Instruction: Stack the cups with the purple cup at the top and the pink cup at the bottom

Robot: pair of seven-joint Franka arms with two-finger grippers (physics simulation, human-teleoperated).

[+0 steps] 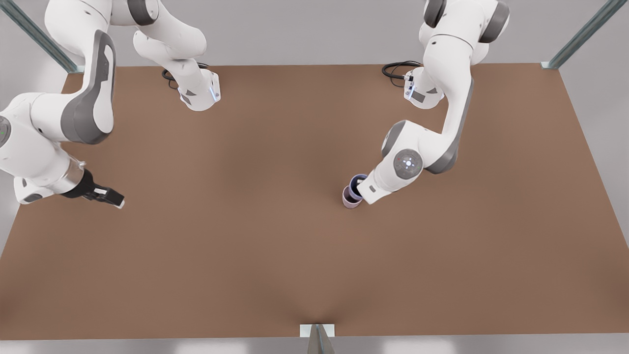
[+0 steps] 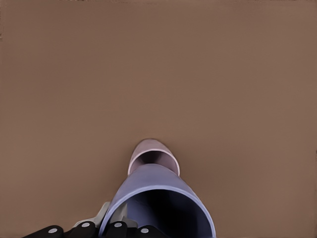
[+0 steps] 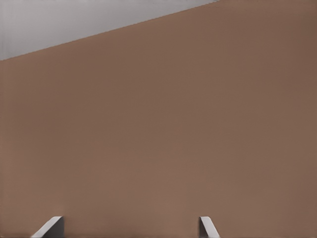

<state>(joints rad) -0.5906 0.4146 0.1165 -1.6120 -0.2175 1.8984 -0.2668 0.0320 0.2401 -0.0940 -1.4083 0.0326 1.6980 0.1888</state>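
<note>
Left gripper [image 1: 362, 192] clamps purple cup [image 1: 357, 183] above pink cup [image 1: 350, 199], centre-right | lower straight, centred | right gripper [image 1: 114, 197] waits, fingers apart, left edge.

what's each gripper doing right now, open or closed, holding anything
Left gripper: closed on the purple cup, above the pink cup.
Right gripper: open, empty, waiting off to the side.

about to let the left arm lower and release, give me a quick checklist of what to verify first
1. Left gripper holds the purple cup: ok.
2. Purple cup above the pink cup, pink rim ahead of it in the left wrist view: ok.
3. Purple cup seated inside the pink cup: not yet.
4. Pink cup upright on the table: ok.
5. Right gripper open, waiting at the front view's left, apart from the cups: ok.
</note>
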